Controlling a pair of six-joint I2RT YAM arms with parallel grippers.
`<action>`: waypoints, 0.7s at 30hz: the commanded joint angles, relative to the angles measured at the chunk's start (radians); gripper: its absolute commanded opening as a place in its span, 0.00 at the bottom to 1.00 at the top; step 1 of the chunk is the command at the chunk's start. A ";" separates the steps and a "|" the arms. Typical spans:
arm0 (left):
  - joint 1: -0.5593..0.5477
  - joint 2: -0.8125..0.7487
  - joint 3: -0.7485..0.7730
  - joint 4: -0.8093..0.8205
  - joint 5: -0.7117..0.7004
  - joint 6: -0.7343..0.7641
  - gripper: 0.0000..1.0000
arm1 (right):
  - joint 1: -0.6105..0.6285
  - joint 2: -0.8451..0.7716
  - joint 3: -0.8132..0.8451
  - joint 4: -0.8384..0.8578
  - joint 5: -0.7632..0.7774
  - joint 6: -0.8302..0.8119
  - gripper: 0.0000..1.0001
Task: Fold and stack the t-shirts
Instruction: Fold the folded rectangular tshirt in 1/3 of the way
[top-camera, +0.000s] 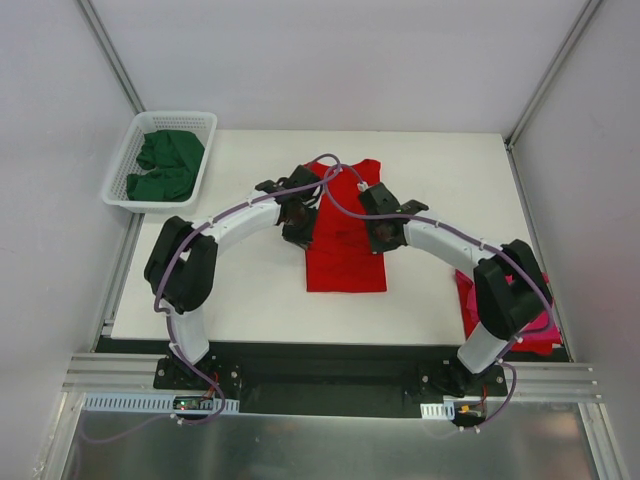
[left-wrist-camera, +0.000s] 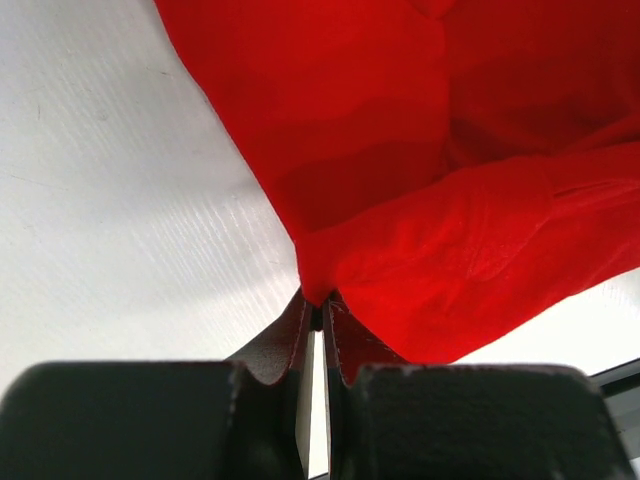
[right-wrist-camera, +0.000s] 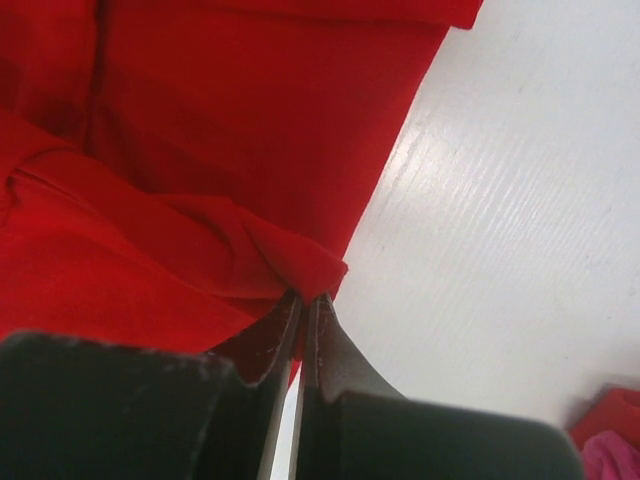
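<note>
The t-shirt (top-camera: 345, 262) is plain bright red, the basket (top-camera: 122, 170) latticed white.

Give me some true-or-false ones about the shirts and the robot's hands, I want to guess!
1. The red t-shirt is in the middle of the table. True.
2. Both end effectors are open and hold nothing. False: the left end effector and the right end effector are each shut on an edge of the red t-shirt.
3. The green shirts are inside the white basket. True.
4. The basket sits at the table's right side. False: it is at the far left corner.
5. The pink shirt lies on top of the red t-shirt. False: it lies apart, at the near right edge.
</note>
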 joint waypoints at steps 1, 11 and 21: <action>0.013 0.011 0.035 -0.031 0.002 0.011 0.00 | -0.013 0.018 0.042 0.010 0.015 -0.014 0.01; 0.020 0.033 0.049 -0.030 0.002 0.013 0.00 | -0.022 0.042 0.045 0.025 0.017 -0.014 0.01; 0.020 0.039 0.061 -0.029 -0.013 0.014 0.00 | -0.022 0.050 0.039 0.048 0.032 -0.011 0.02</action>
